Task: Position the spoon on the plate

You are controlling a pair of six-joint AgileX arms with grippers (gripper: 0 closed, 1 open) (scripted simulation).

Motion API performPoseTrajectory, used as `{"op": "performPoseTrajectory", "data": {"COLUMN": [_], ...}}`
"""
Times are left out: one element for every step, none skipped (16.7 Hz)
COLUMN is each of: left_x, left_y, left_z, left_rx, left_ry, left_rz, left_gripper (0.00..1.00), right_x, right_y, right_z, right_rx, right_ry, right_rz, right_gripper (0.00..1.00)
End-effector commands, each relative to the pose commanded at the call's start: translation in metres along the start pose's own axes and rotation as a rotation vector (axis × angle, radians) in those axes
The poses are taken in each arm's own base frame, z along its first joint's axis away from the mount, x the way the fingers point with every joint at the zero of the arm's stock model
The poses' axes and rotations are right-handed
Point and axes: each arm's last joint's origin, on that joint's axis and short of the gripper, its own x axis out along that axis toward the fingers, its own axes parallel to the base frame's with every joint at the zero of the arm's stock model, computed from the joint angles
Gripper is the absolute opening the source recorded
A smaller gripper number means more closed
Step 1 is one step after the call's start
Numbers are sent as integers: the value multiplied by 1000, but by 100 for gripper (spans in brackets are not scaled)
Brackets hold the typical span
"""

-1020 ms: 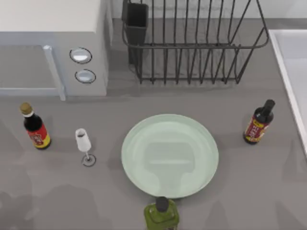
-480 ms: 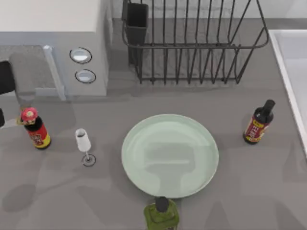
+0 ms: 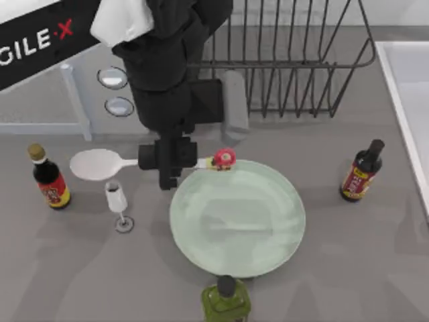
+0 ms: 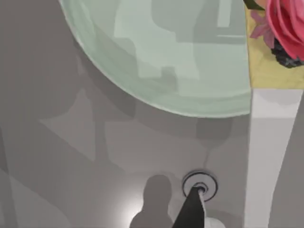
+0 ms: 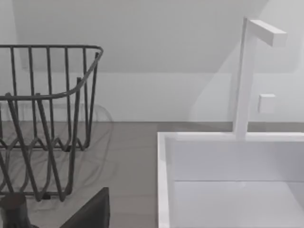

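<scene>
White spoon [image 3: 100,164] lies crosswise in left hand [image 3: 168,161], knob toward plate [image 3: 268,248].

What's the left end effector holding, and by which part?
The left end effector holds the white spoon with the red-pink knob by the middle of its thin handle, bowl towards the table's left, knob at the pale mint-green plate's rim.
</scene>
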Motion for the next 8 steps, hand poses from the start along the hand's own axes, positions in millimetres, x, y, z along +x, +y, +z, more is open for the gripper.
{"op": "performPoseTrajectory", "data": {"left_x": [5, 12, 20, 31, 44, 57, 68, 76], "left_y": [-3, -5, -7, -7, -5, -3, -1, 1], "left_z": [21, 40, 55, 67, 74, 79, 82, 83], "left_rx": [24, 40, 47, 45, 35, 20, 6, -6], "left_ry": [-8, -12, -12, -5, 7, 21, 34, 43], "left_rz": [1, 1, 0, -5, -13, -21, -29, -34], "left_gripper": [0, 0, 0, 0, 0, 0, 0, 0], "right_x": [0, 0, 0, 0, 0, 0, 0, 0], "right_y": [0, 0, 0, 0, 0, 0, 0, 0], "right_z": [0, 0, 0, 0, 0, 0, 0, 0], "right_rx": [0, 0, 0, 0, 0, 0, 0, 0], "right_ry": [0, 0, 0, 0, 0, 0, 0, 0], "right_rz": [0, 0, 0, 0, 0, 0, 0, 0], "right_gripper": [100, 100, 100, 100, 100, 100, 100, 100]}}
